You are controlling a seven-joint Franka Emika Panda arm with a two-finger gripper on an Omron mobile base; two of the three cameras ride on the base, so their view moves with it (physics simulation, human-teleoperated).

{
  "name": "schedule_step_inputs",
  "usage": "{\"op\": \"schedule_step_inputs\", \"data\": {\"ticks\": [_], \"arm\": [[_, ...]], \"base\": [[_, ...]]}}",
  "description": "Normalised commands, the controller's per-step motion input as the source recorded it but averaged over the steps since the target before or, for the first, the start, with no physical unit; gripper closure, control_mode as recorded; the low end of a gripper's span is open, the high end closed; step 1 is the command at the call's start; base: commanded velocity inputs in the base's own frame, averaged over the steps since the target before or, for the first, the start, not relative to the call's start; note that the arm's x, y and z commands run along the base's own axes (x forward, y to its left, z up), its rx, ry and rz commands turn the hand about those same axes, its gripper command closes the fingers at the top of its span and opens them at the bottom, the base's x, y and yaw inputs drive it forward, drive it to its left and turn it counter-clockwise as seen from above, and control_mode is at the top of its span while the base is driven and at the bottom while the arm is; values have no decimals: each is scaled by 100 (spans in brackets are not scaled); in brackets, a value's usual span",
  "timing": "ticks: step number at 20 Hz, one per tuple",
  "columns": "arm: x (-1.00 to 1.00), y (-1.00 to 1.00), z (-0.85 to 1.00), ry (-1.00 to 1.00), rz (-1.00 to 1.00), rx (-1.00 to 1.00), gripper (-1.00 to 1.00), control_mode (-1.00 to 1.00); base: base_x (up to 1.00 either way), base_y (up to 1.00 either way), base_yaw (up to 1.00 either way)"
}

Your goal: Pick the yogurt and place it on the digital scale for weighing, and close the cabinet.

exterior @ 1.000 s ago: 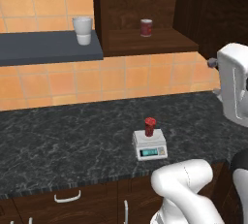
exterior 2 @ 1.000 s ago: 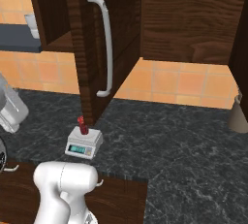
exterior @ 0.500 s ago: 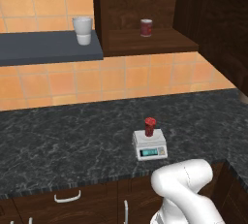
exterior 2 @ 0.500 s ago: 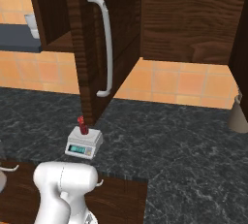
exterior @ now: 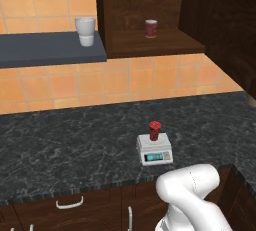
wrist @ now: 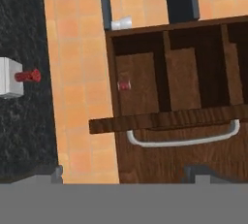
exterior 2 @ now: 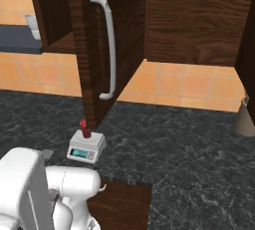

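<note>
So the yogurt (exterior: pixel 154 130) is sitting upright on the digital scale (exterior: pixel 155 150) out on the dark stone counter (exterior: pixel 60 145), which looks to me like the weighing half is done and the only job left is shutting the cabinet (exterior: pixel 150 15). From the right base view the door (exterior 2: pixel 94 50) is swung wide open, at an angle to the camera, with its long silver handle (exterior 2: pixel 109 45) facing toward 3 o'clock and the scale sitting just below the door's bottom corner, at about 7 o'clock from the handle. In the hand view everything is rolled sideways: the handle (wrist: pixel 184 138) runs across the frame low down, the open shelves are above it, and the yogurt (wrist: pixel 27 76) with the scale (wrist: pixel 9 77) sits way over at 9 o'clock. My guess for the next move is getting the hand onto the outer face of that door and pushing it round toward the cabinet body without sweeping low enough to clip the yogurt. Hard bits: only two dark finger tips (wrist: pixel 48 173) peek up at the bottom of the hand view, set far apart with nothing between them, so the gripper (wrist: pixel 123 174) reads as spread and empty. There's a red can (exterior: pixel 150 28) inside the cabinet and a white cup (exterior: pixel 85 31) on the grey shelf (exterior: pixel 45 47), neither part of the job. The cabinet's top is cut off in both base views.
</note>
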Motion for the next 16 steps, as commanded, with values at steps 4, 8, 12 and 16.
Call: {"op": "schedule_step_inputs", "data": {"ticks": [4,8,12,16], "arm": [[100,-12,-100,-10,-1,19,-100,-100],[100,-22,-86,-26,0,22,-100,-100],[100,-27,-53,-26,1,30,-100,-100],[100,8,-76,-38,9,24,-100,-100]], "base": [[0,0,0],[0,0,0],[0,0,0],[0,0,0]]}}
